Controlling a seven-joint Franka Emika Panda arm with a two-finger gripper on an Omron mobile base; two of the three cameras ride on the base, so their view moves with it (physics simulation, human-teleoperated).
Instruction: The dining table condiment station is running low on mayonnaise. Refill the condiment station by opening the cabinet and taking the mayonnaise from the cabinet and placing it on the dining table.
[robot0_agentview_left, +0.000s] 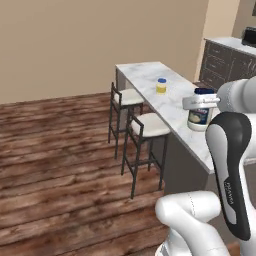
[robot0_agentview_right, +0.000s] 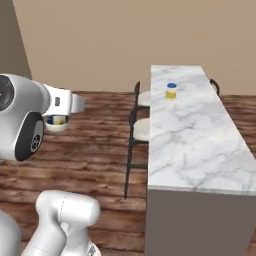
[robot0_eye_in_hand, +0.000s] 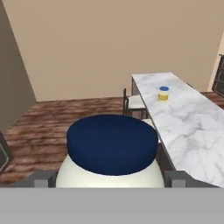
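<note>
Between the fingertips of the gripper (robot0_eye_in_hand: 109, 179) sits the mayonnaise (robot0_eye_in_hand: 112, 151), clamped on both sides, navy lid facing the hand camera. Ahead of the hand and to its right stretches the dining table (robot0_eye_in_hand: 197, 127), carrying a yellow jar (robot0_eye_in_hand: 163, 93) far down its marble top, with stools (robot0_agentview_left: 145, 125) alongside.

The mayonnaise (robot0_eye_in_hand: 111, 151) hides most of both fingers (robot0_eye_in_hand: 41, 179), and its label is unreadable.

Home kitchen-diner.
A marble-topped island (robot0_agentview_right: 192, 145) with stools (robot0_agentview_left: 149, 125), wood floor (robot0_agentview_left: 55, 165), beige walls (robot0_agentview_left: 75, 40), and dark drawers (robot0_agentview_left: 220, 62) beyond.
</note>
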